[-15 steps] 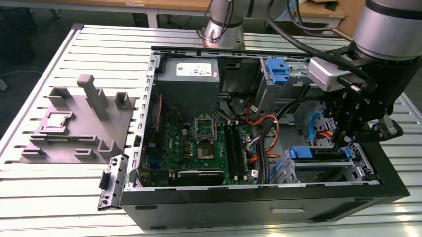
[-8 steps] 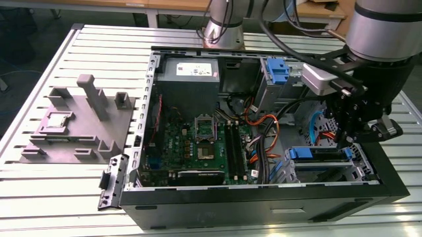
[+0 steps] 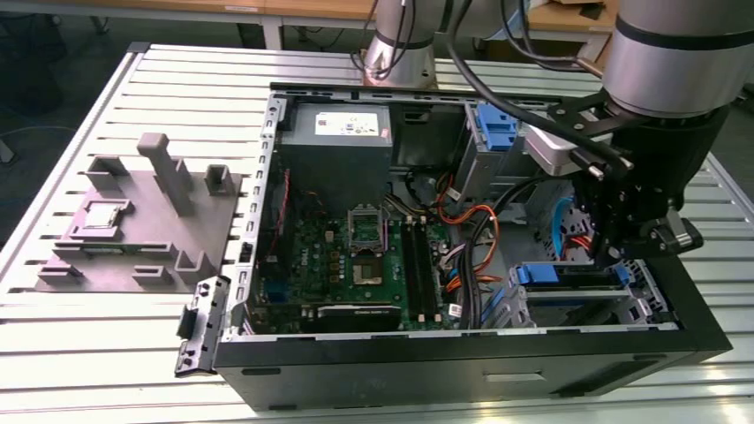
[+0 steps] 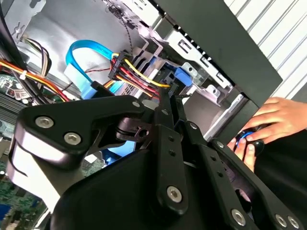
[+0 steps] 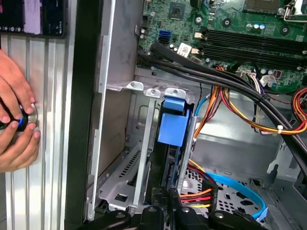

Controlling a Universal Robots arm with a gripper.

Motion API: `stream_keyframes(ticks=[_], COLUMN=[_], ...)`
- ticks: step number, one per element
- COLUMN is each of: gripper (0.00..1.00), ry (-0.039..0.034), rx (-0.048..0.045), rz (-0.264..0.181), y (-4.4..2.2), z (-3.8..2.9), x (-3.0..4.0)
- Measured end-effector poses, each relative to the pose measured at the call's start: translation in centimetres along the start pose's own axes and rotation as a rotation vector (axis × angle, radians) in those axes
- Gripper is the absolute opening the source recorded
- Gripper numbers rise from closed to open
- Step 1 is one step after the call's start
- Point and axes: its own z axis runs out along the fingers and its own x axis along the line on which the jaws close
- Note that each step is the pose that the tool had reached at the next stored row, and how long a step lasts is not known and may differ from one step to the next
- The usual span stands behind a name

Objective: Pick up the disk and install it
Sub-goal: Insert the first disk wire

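Note:
The disk (image 5: 173, 125) stands on edge in the metal drive bay (image 5: 144, 158) at the case's front corner, its blue carrier bracket facing the first wrist view. In the exterior view the disk (image 3: 563, 275) sits low at the case's right side. My gripper (image 3: 606, 259) hangs over that bay. Its black fingers lie close together, nearly shut, with the gripper's tip (image 4: 168, 91) right at the blue bracket (image 4: 184, 76). In the first wrist view the gripper (image 5: 168, 197) meets the disk's near end. Something thin is most likely pinched between the fingers.
Orange, yellow and blue cables (image 5: 225, 120) run close beside the bay. The motherboard (image 3: 353, 256) fills the case floor, a grey power supply (image 3: 342, 132) and another blue carrier (image 3: 495, 124) stand at the back. A person's hand (image 5: 17, 120) rests on a knob outside the case wall. A grey fixture (image 3: 141, 212) lies on the table.

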Motion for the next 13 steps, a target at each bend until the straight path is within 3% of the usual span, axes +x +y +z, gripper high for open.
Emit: stream_keyframes(ticks=[6,13], gripper=[0.17,0.17], ry=[0.0139,0.0142], rx=[-0.0126,-0.0129], rz=[0.067,0.068], y=[0.06,0.06], z=[0.20,0.21], x=[-0.03,-0.03])
